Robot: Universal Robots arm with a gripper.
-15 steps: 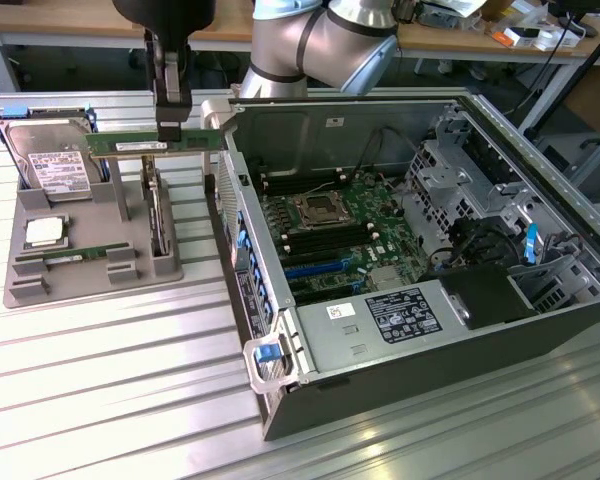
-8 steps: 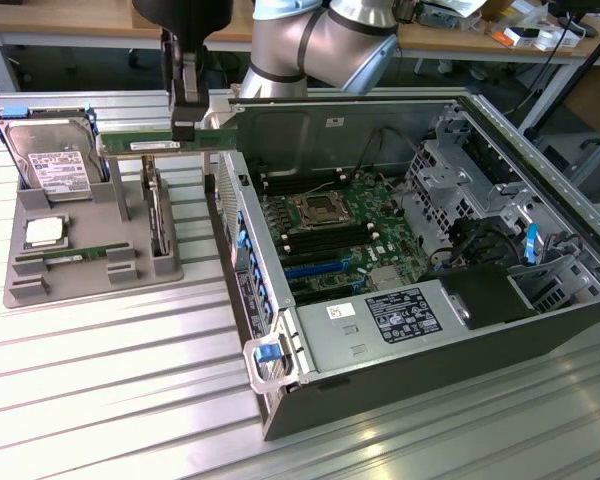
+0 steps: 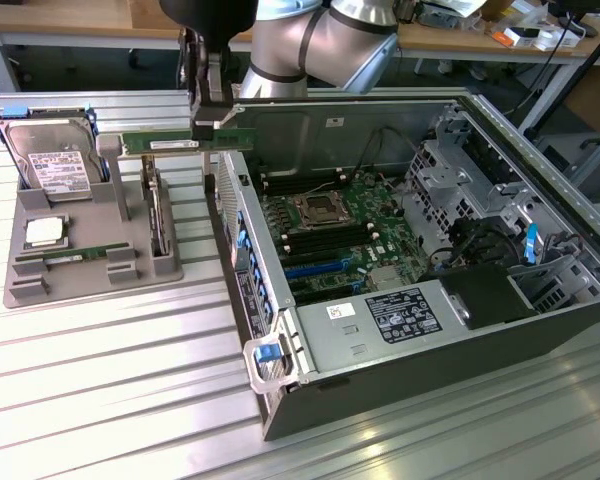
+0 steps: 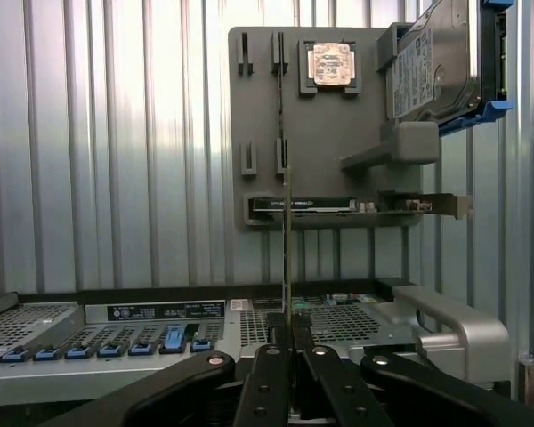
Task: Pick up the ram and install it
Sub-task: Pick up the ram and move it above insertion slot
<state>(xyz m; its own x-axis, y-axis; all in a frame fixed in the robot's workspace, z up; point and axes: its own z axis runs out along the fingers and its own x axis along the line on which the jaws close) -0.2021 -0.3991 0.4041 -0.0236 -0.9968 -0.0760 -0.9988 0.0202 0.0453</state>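
The fingers (image 4: 265, 382) clamp the ram (image 3: 165, 145) above the case (image 3: 280, 400) wall that faces the tray (image 3: 90, 285). The ram's long axis lies level and looks roughly parallel to the memory slots (image 3: 315, 182), which sit toward the exterior view's right.

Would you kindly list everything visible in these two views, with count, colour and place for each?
ram: one, green, held in the air over the tray's case-side end.
second ram stick: one, green, lying in a tray slot.
hard drive: one, silver with white label, propped at the tray's far end.
CPU chip: one, silver, flat in the tray.
expansion card: one, dark, upright in a tray slot.
tray: one, grey, exterior view's left.
computer case: one, dark grey, open, exterior view's right.
motherboard: one, green, inside the case.
table: one, silver, slatted.
arm: one, silver-grey, above the case.
claw: one, black, shut on the ram.
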